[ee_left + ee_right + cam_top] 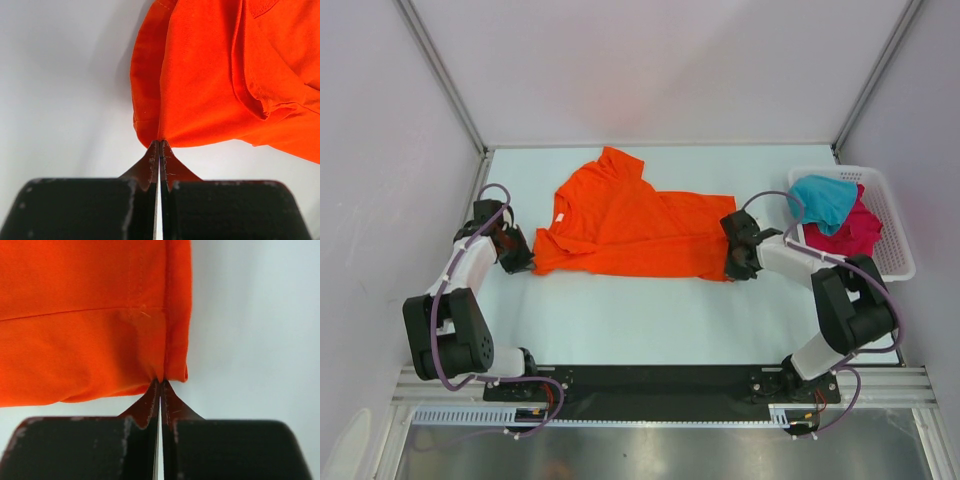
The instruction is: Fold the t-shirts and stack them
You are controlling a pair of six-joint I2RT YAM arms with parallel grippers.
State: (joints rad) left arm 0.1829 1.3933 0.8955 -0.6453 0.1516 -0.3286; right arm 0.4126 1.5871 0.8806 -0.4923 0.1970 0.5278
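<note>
Pinching the orange t-shirt (pixel 630 225) at opposite edges, we hold it with left hand (pixel 160 146) and right hand (pixel 160 384) both closed on cloth, spread across the counter (pixel 620 325).

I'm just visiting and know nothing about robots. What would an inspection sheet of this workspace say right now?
Surface: pale flat table.
Job's things: bright orange cloth t-shirt lying rumpled on table; teal cloth t-shirt and magenta cloth t-shirt heaped in white slotted plastic basket.
Clutter: nothing seen.
Grippers: left gripper and right gripper each shut on an orange t-shirt corner.
Cables: purple cables hang in loose loops.
Surroundings: white walls, metal frame posts.
</note>
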